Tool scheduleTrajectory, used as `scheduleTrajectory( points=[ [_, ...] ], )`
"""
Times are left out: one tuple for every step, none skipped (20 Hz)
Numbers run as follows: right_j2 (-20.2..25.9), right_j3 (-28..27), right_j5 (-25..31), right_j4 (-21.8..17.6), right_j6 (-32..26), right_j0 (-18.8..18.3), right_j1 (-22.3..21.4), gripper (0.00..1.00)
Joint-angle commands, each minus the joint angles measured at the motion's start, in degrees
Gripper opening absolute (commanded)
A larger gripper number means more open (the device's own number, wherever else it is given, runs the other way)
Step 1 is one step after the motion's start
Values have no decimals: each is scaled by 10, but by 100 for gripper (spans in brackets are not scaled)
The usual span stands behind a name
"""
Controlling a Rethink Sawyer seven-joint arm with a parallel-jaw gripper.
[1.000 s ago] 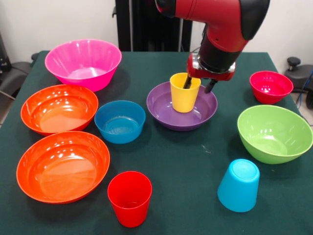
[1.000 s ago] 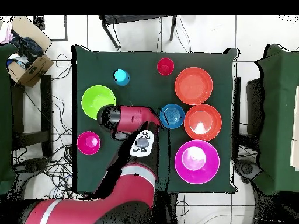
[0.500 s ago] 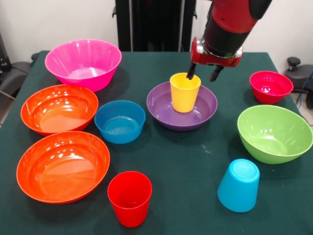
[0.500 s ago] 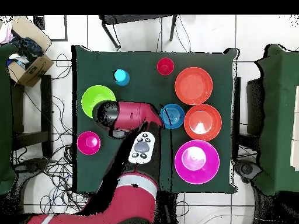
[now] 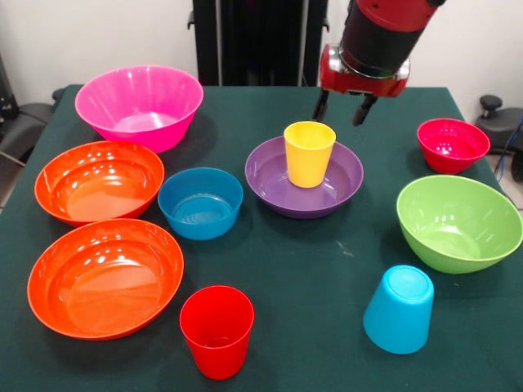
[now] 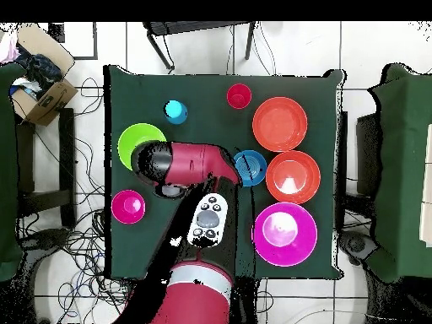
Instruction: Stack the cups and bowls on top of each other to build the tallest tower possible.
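With the end effector [image 5: 341,106] open and empty above the yellow cup [image 5: 309,153], which stands upright in the purple bowl [image 5: 270,175] mid-counter [image 5: 327,269], I'd judge the next pick needs a clear rise first, then a centred descent onto a bowl rim.

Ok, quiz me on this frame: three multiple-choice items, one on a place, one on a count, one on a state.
1. Where does the yellow cup stand?
A. in the purple bowl
B. in the green bowl
C. on the bare table

2. How many orange bowls are there?
A. one
B. two
C. three

3. How does the light blue cup stand?
A. mouth up
B. on its side
C. mouth down

Answers:
1 A: the purple rim rings it.
2 B: two orange bowls sit side by side.
3 C: its closed base faces up.

The gripper hangs open above the yellow cup, holding nothing.
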Motion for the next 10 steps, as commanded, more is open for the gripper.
scheduleTrajectory(
  points=[
    [69, 7, 25, -33, -51, -49, -31, 100],
    [75, 0, 30, -32, -60, -56, -34, 100],
    [80, -6, 38, -32, -68, -62, -37, 100],
    [85, -13, 45, -33, -77, -67, -40, 100],
    [93, -15, 48, -33, -85, -75, -46, 100],
    [100, -16, 46, -34, -95, -82, -51, 100],
    [109, -11, 34, -34, -102, -89, -58, 100],
    [121, -8, 18, -36, -115, -99, -65, 100],
    [134, -4, 1, -37, -129, -109, -72, 100],
    [149, 3, -19, -37, -142, -121, -77, 100]
  ],
)
